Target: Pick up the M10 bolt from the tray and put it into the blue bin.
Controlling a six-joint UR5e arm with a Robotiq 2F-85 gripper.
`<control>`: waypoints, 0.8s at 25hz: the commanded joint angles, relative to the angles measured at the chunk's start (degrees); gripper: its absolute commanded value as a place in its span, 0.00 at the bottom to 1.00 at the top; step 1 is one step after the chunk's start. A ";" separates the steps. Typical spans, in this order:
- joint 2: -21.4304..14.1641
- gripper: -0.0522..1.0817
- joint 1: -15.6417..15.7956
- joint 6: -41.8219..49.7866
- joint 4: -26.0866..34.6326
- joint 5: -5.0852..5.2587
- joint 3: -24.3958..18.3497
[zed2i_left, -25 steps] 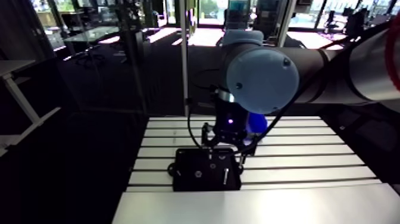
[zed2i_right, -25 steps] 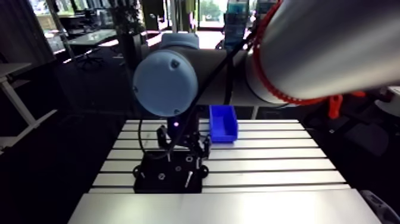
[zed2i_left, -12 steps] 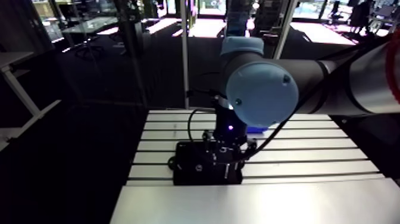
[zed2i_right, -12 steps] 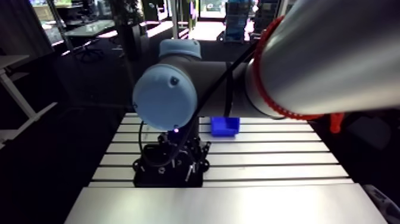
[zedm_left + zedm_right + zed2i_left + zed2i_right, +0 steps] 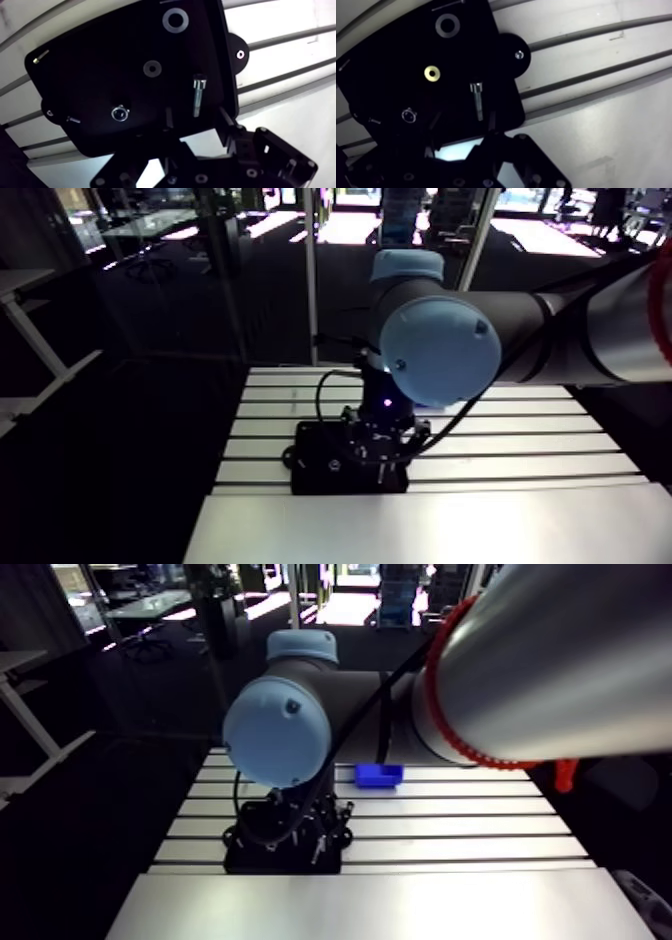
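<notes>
The gripper (image 5: 197, 116) is hanging open low over the black tray (image 5: 95, 75). Its 2 dark fingers (image 5: 169, 119) are standing apart while the M10 bolt (image 5: 198, 94) is lying flat on the tray floor just ahead of them, its threaded end reaching in between the fingertips with a gap on each side, so nothing is being gripped. The slotted table (image 5: 450, 826) is carrying everything, and the tray is sitting toward its front, just behind the smooth unslotted strip. The arm view is giving what the wrist view is not: its right eye is showing the blue bin (image 5: 378, 775) standing on the table behind the tray and well apart from it, while in its left eye the big light-blue joint cap (image 5: 440, 351) is covering that spot, and in both eyes the wrist is hiding much of the tray. The wrist view is showing the tray's contents instead: a large washer (image 5: 175, 20) near the far rim, a smaller washer (image 5: 152, 68) between it and the fingers, a round metal piece (image 5: 120, 113) beside the fingers, a small screw (image 5: 41, 56) at a far corner and a second small screw (image 5: 72, 119) near the rim opposite the bolt. The bolt is lying close to the rim on the side where a round mounting ear (image 5: 239, 53) is sticking out, and bare tray floor is opening on its other side.
</notes>
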 commanded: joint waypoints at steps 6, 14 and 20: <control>0.94 0.52 0.00 -0.07 -1.62 -0.33 0.14; 1.56 0.52 -0.09 -0.07 -1.62 -0.42 -0.04; 2.35 0.52 -0.09 -0.07 -1.70 -1.21 0.05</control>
